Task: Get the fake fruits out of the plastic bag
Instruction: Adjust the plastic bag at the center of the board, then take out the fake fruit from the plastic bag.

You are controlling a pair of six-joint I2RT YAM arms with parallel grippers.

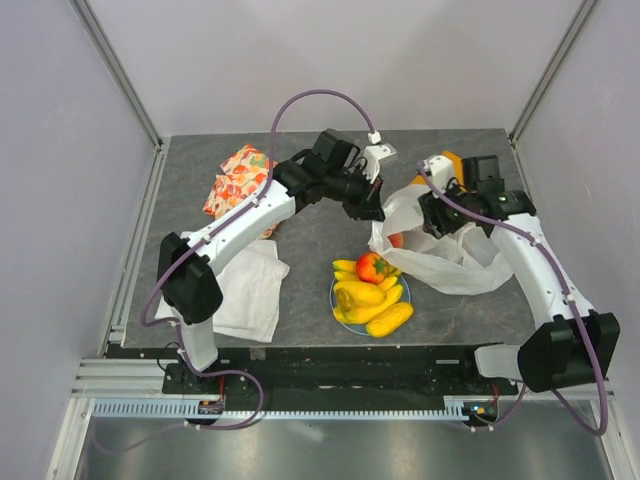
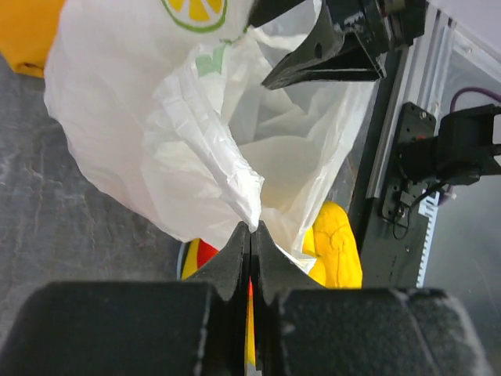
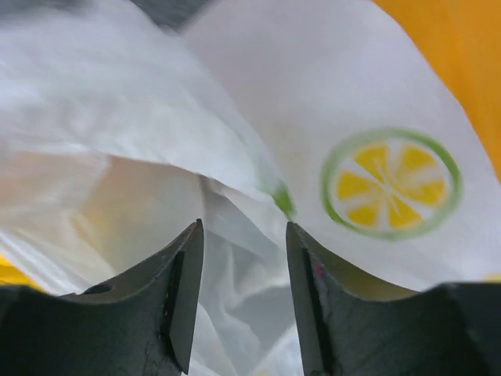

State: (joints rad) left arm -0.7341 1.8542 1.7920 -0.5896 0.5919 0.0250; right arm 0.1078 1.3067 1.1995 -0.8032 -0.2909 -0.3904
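The light is bright and even, with only soft shadows on the table (image 1: 300, 225). In the right wrist view the plastic bag (image 3: 376, 86) is blurred; its folds glow white

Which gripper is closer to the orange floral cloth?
Left. The left gripper pinches the plastic bag right of the orange floral cloth; the right gripper is farther right, open at the bag.
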